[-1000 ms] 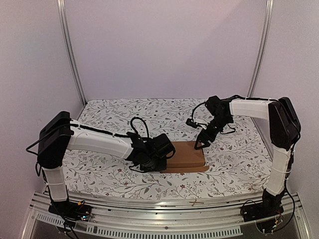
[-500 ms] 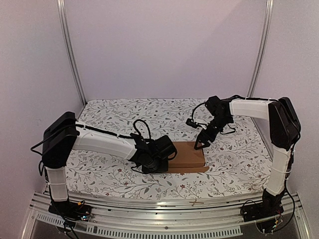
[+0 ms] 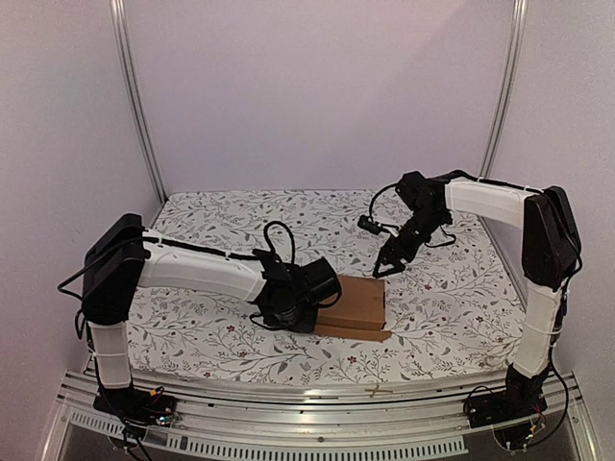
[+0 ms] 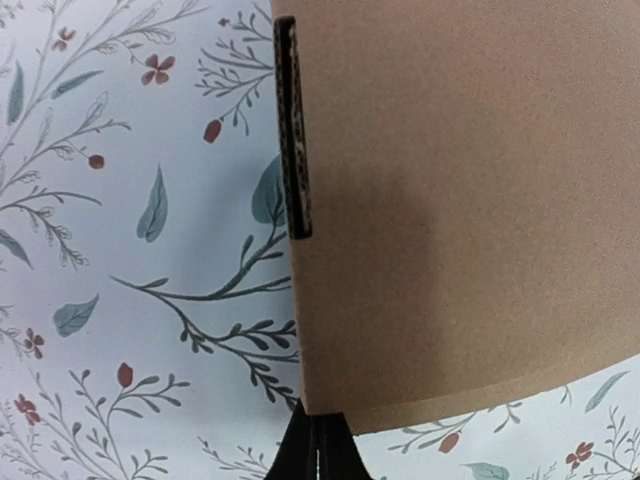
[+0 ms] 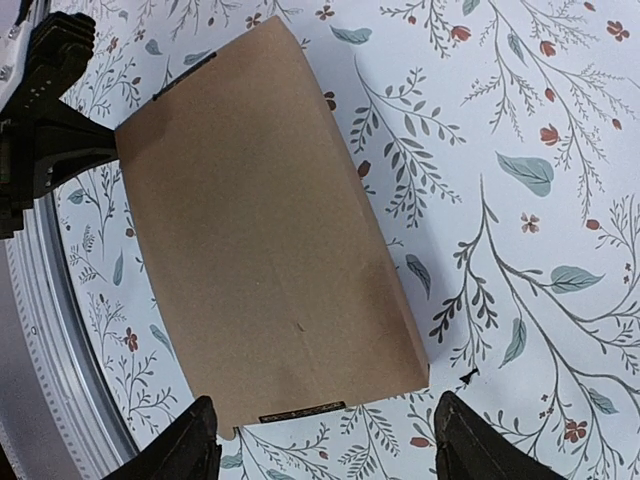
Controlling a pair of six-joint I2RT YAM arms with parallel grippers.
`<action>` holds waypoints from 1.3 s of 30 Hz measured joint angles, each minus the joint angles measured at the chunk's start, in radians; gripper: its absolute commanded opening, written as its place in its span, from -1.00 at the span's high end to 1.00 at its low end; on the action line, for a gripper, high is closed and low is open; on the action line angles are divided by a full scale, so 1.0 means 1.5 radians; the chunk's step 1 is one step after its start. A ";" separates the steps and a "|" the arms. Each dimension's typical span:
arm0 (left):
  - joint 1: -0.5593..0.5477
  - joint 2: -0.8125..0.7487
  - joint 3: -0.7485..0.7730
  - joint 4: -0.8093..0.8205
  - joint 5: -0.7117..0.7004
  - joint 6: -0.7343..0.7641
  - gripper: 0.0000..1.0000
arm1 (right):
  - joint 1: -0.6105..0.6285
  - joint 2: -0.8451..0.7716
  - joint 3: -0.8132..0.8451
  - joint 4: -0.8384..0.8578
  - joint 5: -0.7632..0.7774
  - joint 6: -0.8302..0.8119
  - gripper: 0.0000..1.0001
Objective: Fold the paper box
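The paper box (image 3: 357, 300) is a thin flat brown cardboard box lying on the floral cloth in the middle of the table. My left gripper (image 3: 309, 300) is low at its left end. In the left wrist view the box (image 4: 460, 200) fills the upper right, and its near corner covers the tips of my left gripper (image 4: 318, 445), whose black fingers are shut on the box's thin cardboard edge. My right gripper (image 3: 386, 265) hovers over the box's right end. Seen from that wrist, the box (image 5: 260, 230) lies below my open right gripper (image 5: 325, 445), whose fingers stand apart from it.
The floral cloth (image 3: 211, 336) covers the table between white side walls. An aluminium rail (image 3: 317, 399) runs along the near edge. A narrow dark slot (image 4: 292, 130) marks the box's left edge. The left arm's black wrist (image 5: 45, 120) shows beyond the box in the right wrist view.
My left gripper has closed from slightly open to shut at the box's corner. The box has shifted a little to the left. My right gripper has risen and drawn slightly back and left.
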 measured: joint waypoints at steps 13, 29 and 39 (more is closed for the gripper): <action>-0.002 -0.005 0.038 -0.122 -0.053 0.090 0.68 | 0.004 0.047 0.002 -0.020 -0.026 0.008 -0.45; 0.052 -0.235 -0.153 -0.048 -0.051 0.045 1.00 | 0.050 0.048 -0.001 -0.006 0.015 0.001 -0.35; 0.077 -0.119 -0.195 0.094 0.036 0.050 1.00 | 0.069 0.047 -0.020 0.018 0.113 -0.010 -0.32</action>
